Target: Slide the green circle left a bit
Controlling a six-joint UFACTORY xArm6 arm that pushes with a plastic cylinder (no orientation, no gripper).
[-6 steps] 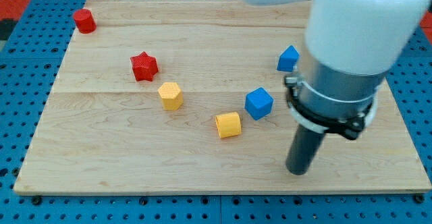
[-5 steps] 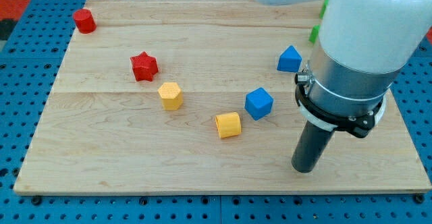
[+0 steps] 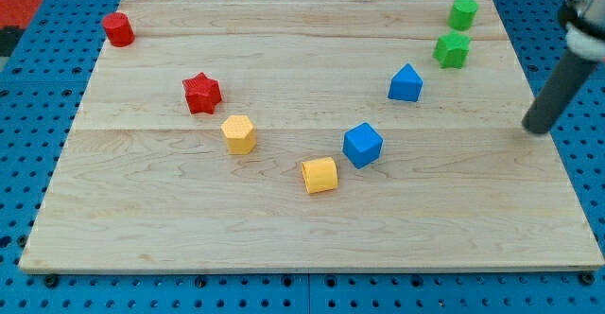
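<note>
The green circle (image 3: 463,12) sits near the board's top right corner. A second green block, a star (image 3: 452,49), lies just below it. My tip (image 3: 537,129) rests on the board near its right edge, well below and to the right of both green blocks, touching no block. The rod rises from it toward the view's upper right.
A blue block (image 3: 406,83) and a blue cube (image 3: 362,145) lie left of my tip. A yellow cylinder (image 3: 319,175) and yellow hexagon (image 3: 239,133) lie mid-board. A red star (image 3: 201,93) and a red block (image 3: 118,29) lie at the left. The wooden board (image 3: 142,219) has blue pegboard around it.
The arm has swung right and toward the view's top, moving my tip from the lower middle right to the right edge. Both green blocks are now uncovered. No block has moved.
</note>
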